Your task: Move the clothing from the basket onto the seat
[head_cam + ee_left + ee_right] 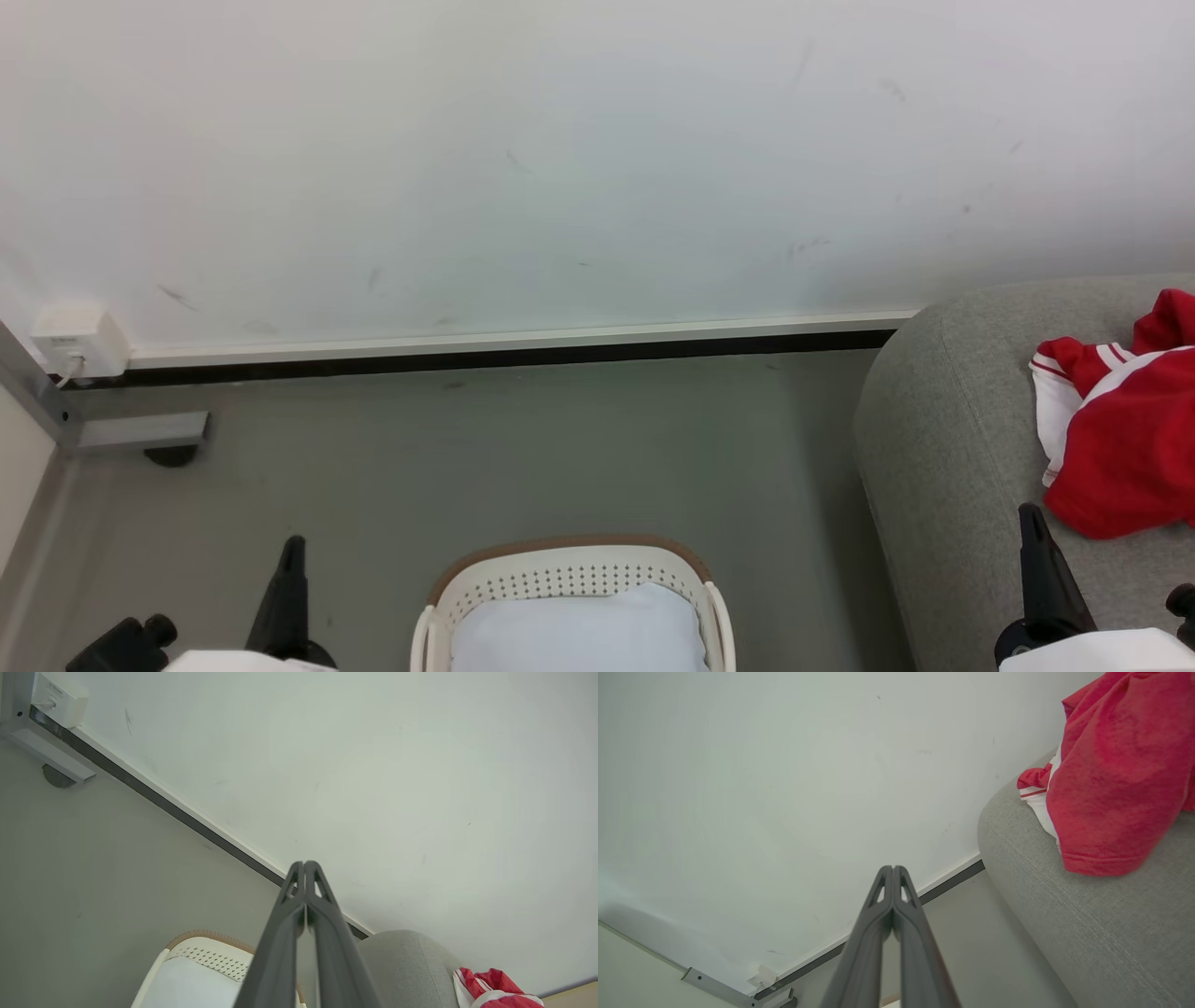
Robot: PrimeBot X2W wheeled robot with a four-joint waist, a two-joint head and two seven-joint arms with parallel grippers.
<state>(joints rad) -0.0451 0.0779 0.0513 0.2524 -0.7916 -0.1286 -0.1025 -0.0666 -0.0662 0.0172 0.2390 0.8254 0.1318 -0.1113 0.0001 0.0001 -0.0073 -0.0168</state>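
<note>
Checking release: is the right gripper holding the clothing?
No, the right wrist view shows the right gripper shut with nothing in it, while the clothing lies apart from it on the seat.

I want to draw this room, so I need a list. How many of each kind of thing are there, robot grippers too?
2 grippers: left gripper, right gripper, both shut
1 basket
1 pad in the basket
1 seat
1 clothing heap on the seat
Total: 6

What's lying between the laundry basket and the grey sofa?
Nothing but bare grey floor; the head view shows that gap between laundry basket and grey sofa.
</note>
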